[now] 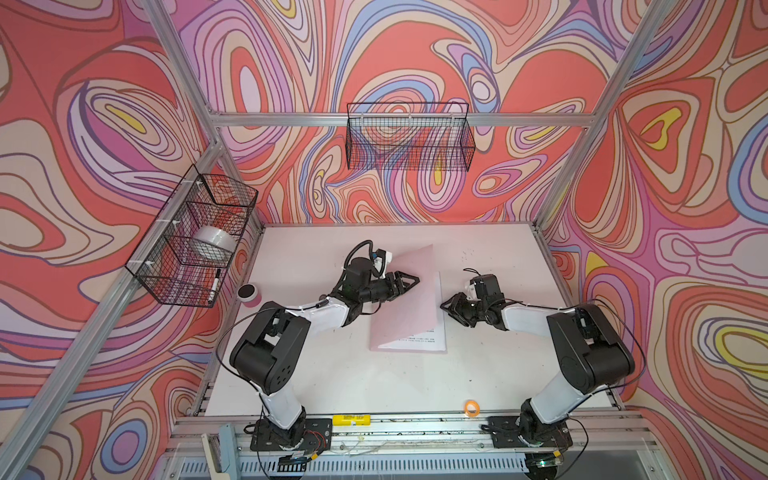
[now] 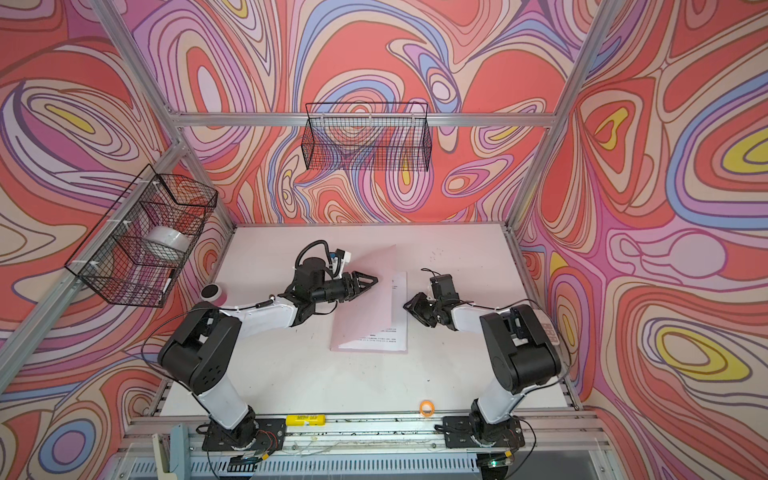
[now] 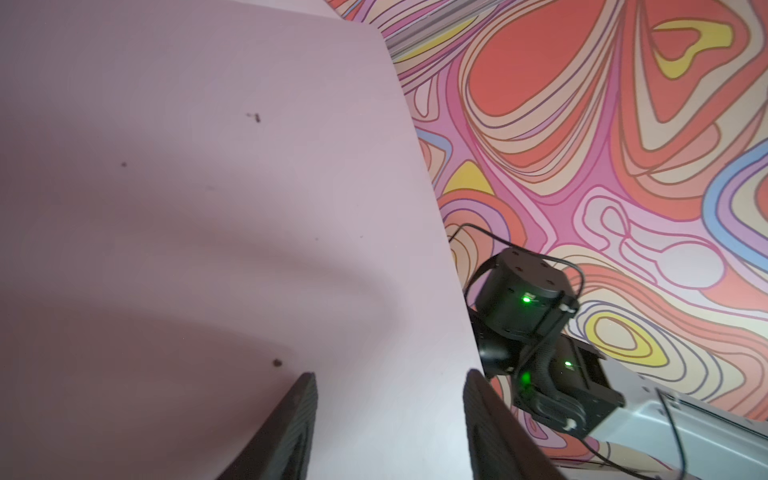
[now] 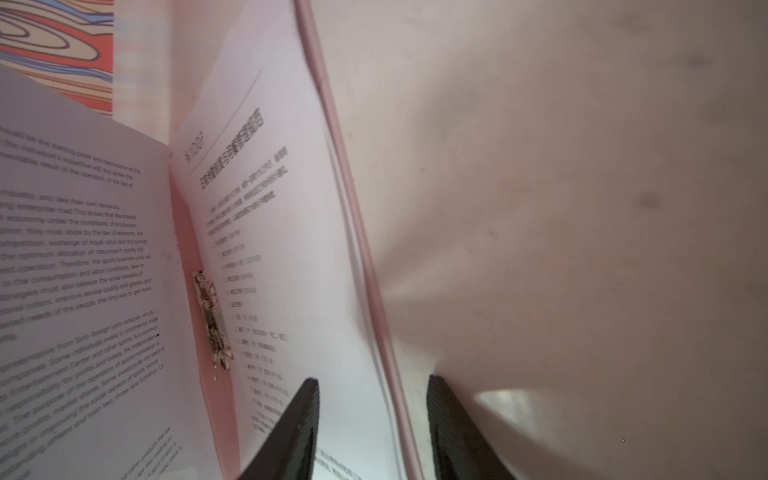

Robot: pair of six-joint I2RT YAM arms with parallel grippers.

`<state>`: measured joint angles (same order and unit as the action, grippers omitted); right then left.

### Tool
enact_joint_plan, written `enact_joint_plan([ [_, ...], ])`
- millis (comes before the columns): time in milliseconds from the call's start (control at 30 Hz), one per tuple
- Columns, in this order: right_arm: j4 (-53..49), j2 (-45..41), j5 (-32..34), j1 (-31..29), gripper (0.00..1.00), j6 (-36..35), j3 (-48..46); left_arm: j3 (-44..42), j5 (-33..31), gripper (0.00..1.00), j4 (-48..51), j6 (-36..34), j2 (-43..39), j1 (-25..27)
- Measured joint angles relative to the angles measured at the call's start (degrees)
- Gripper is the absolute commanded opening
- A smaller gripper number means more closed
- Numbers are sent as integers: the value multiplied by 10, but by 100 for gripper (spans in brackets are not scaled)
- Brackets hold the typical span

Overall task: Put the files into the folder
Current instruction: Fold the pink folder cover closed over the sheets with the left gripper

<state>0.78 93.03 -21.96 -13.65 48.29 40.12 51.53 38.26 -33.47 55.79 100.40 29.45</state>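
I see the folder (image 1: 407, 320) (image 2: 365, 318) lying mid-table (image 1: 478, 374), its left cover tilted up over the files (image 1: 432, 341) (image 2: 400, 316) (image 4: 266, 257), which rest inside on the right half. In the right wrist view one printed sheet leans against the raised cover, beside the metal clip (image 4: 212, 320) at the spine. My left gripper (image 1: 411, 279) (image 3: 388, 415) hovers at the cover's outer face, jaws roughly half apart and gripping nothing, though I cannot tell whether it touches. My right gripper (image 1: 445, 309) (image 4: 374, 415) sits just right of the folder, jaws also partly apart, with the folder's right edge lined up between them and not pinched.
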Motion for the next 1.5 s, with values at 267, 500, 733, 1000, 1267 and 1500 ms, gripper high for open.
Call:
enact_joint_plan([
  [267, -128, -127, 109, 16, 45, -25, 16, -7, -55, 52, -11, -38, 69, 22],
  [500, -141, -140, 85, 12, 43, -42, 53, -22, -119, 50, -15, -71, 111, 32],
  [733, -127, -57, 53, -88, 43, -54, 109, -28, -155, 51, -44, -82, 118, 36],
  [1000, -78, 65, 19, -136, 42, -51, 134, -54, -185, 52, -52, -98, 90, 36],
  [1267, -34, 117, 0, -137, 41, -46, 144, -68, -213, 53, -7, -127, 35, 36],
  [1500, -14, 118, -6, -137, 41, -36, 142, -80, -241, 56, 52, -158, -42, 36],
])
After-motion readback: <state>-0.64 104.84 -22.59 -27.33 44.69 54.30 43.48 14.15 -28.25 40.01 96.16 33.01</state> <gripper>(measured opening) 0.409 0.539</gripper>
